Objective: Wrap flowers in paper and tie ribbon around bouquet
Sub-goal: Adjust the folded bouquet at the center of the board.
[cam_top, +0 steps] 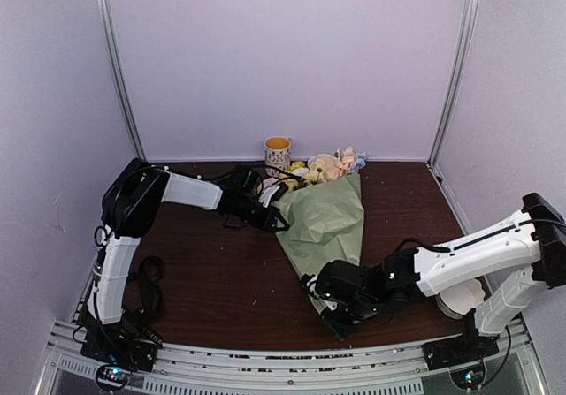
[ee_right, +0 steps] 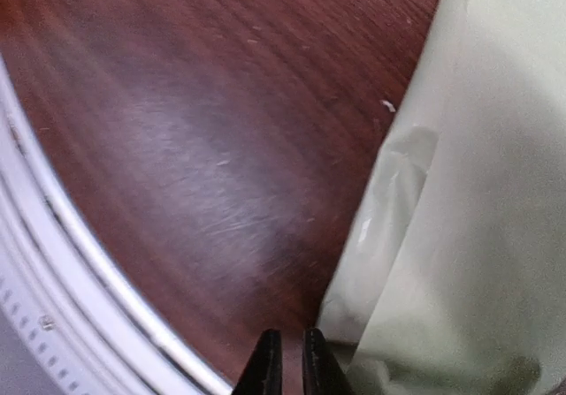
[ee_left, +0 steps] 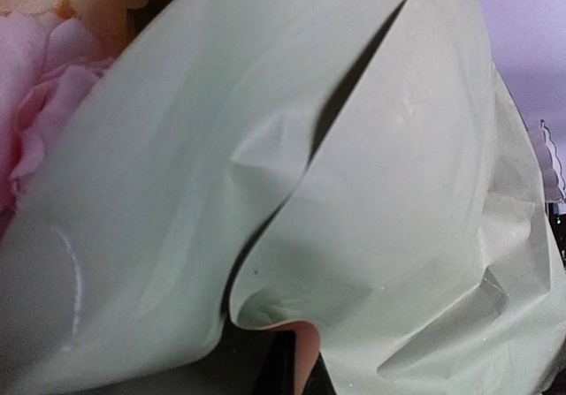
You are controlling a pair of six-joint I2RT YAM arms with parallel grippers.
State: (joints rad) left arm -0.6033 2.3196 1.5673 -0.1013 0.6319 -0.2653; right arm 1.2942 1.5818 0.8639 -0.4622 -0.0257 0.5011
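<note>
My right gripper, narrowed almost shut on nothing, sat at the narrow end of the sage-green paper cone. My left gripper was closed at its upper-left edge. A tug there could unroll it and spill the pastel artificial flowers inside. Behind the cone, a patterned cup showed its orange inside.

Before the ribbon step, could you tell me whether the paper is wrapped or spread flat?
Wrapped: the paper forms a cone around the flowers, with one edge overlapping in the left wrist view.
</note>
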